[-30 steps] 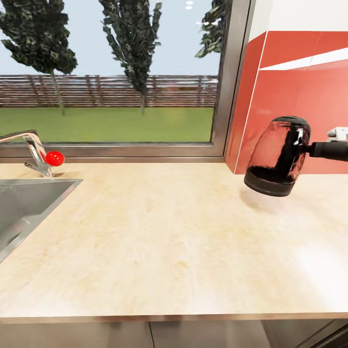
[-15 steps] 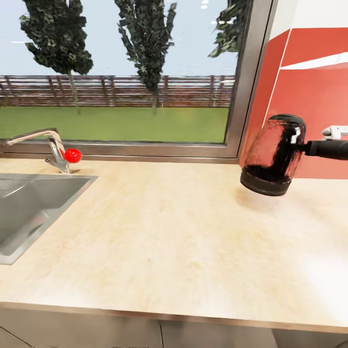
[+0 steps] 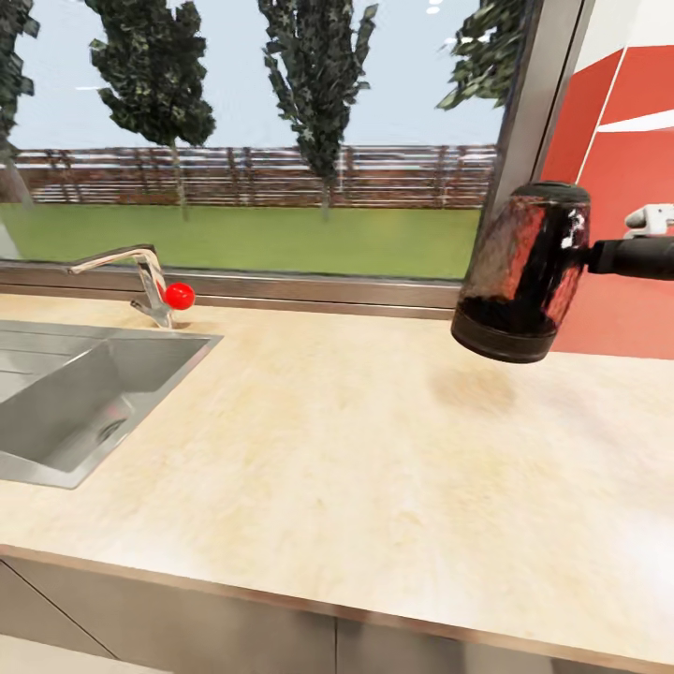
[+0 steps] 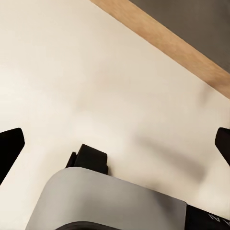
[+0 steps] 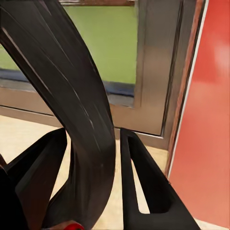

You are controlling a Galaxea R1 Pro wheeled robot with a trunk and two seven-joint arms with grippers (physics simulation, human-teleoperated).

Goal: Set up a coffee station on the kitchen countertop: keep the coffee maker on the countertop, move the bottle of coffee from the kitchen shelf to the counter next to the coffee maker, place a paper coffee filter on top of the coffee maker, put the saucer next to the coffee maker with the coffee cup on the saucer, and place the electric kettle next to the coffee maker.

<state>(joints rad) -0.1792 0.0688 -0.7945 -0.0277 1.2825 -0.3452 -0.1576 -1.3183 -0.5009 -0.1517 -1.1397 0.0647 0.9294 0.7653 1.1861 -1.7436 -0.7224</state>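
The electric kettle (image 3: pixel 520 271) hung tilted above the kitchen countertop (image 3: pixel 374 449), at the right by the window (image 3: pixel 262 140), the right gripper (image 5: pixel 93 153) clamped on its handle (image 5: pixel 72 110). The left gripper (image 4: pixel 115 139) was spread wide, holding nothing.

One of each is counted on the worktop scene.
One electric kettle (image 3: pixel 522 271), one kitchen countertop (image 3: pixel 356 449), one sink (image 3: pixel 65 402), one tap (image 3: pixel 131 276), one window (image 3: pixel 271 140), four trees are seen.
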